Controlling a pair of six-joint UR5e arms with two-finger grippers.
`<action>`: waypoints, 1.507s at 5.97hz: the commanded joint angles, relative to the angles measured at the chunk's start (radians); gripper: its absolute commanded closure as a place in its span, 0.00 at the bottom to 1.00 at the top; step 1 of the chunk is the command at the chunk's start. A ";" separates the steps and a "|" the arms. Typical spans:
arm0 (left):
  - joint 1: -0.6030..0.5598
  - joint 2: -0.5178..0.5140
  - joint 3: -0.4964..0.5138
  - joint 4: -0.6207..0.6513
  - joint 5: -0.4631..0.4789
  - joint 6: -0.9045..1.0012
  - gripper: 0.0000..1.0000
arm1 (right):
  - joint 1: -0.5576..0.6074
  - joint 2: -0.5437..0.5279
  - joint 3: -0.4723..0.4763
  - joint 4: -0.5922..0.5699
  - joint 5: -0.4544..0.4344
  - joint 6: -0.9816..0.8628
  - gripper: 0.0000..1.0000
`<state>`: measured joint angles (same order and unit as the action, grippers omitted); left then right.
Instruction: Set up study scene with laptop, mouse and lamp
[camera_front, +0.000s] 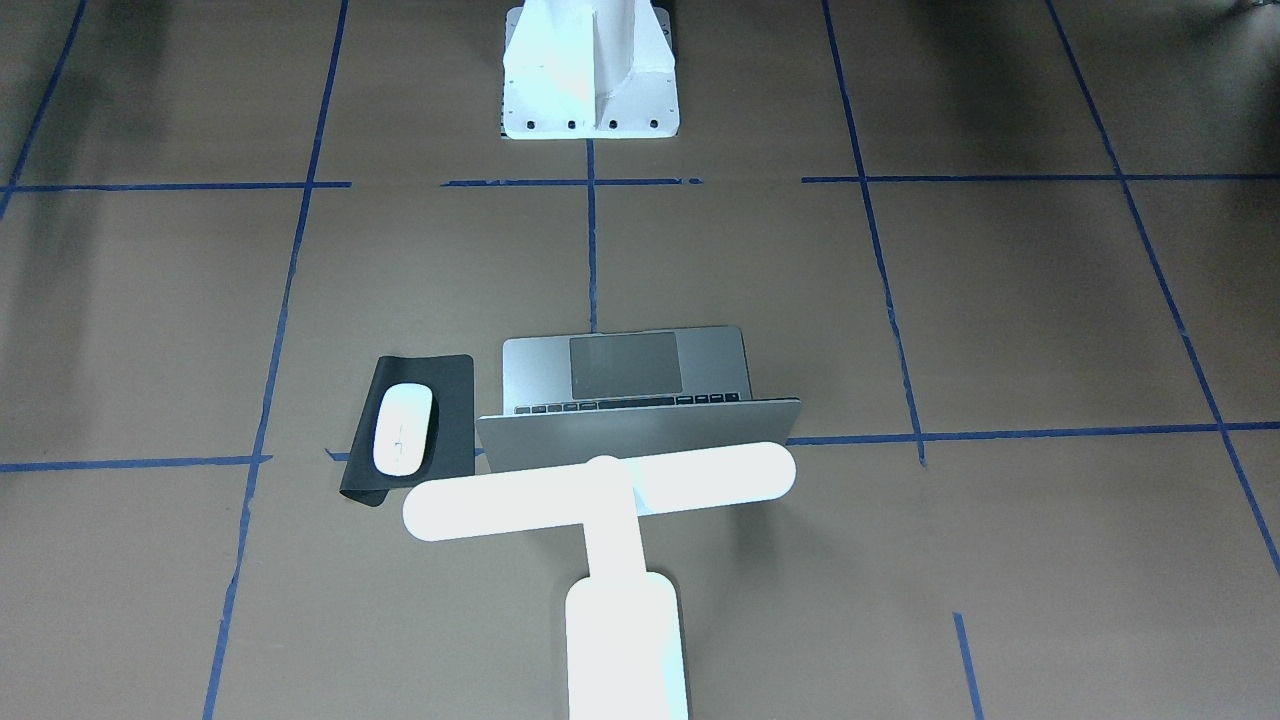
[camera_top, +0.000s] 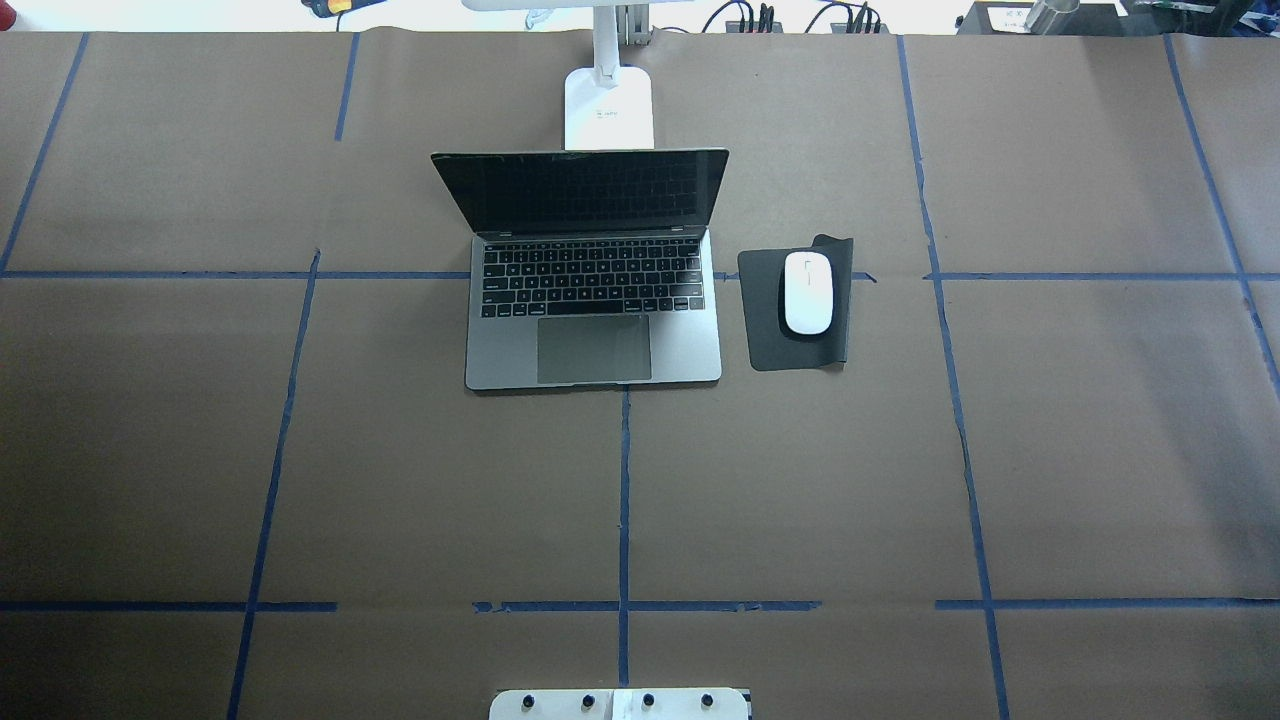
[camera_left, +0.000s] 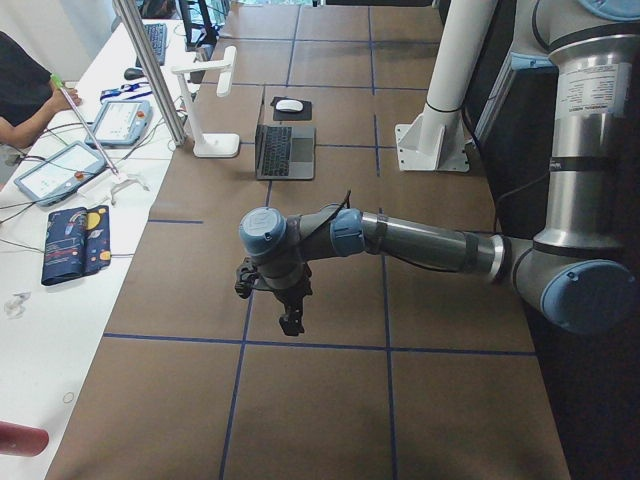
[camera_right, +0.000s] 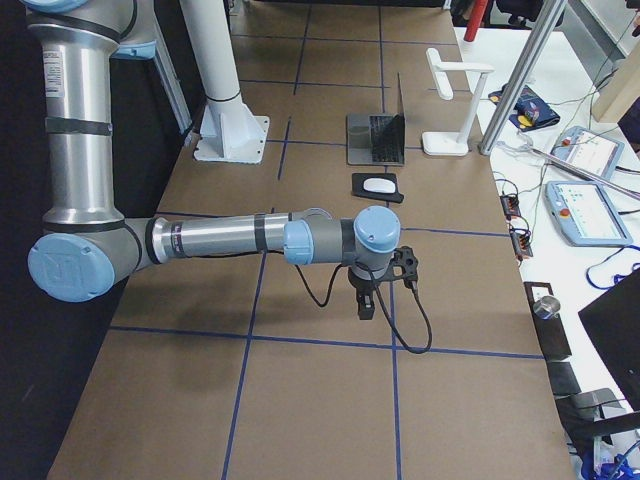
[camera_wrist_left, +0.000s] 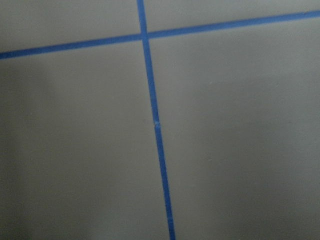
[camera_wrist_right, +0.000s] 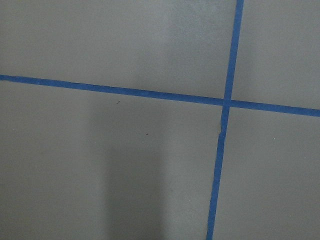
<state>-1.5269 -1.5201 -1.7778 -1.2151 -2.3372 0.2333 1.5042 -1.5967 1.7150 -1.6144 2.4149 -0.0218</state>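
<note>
Laptop, silver-grey with dark keys, stands open mid-table, screen black; print on the white lamp just behind it is unreadable. White mouse lies on a black mat to its right. Left gripper and right gripper: apart or together, cannot tell

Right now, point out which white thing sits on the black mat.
The mouse, the small oval beside the laptop. The lamp and the bolted pedestal stand directly on the table.

Glossy white mouse, matt metal laptop
</note>
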 joint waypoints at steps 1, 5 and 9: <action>-0.001 0.037 -0.009 -0.007 -0.002 0.006 0.00 | 0.004 0.001 0.006 -0.004 -0.002 -0.004 0.00; -0.002 0.005 0.021 -0.009 -0.001 0.000 0.00 | 0.004 0.003 0.003 0.001 -0.033 -0.004 0.00; -0.004 -0.018 0.038 -0.070 -0.002 -0.061 0.00 | 0.002 0.004 0.000 0.002 -0.033 0.002 0.00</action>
<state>-1.5298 -1.5394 -1.7455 -1.2480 -2.3390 0.2119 1.5068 -1.5935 1.7160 -1.6123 2.3823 -0.0234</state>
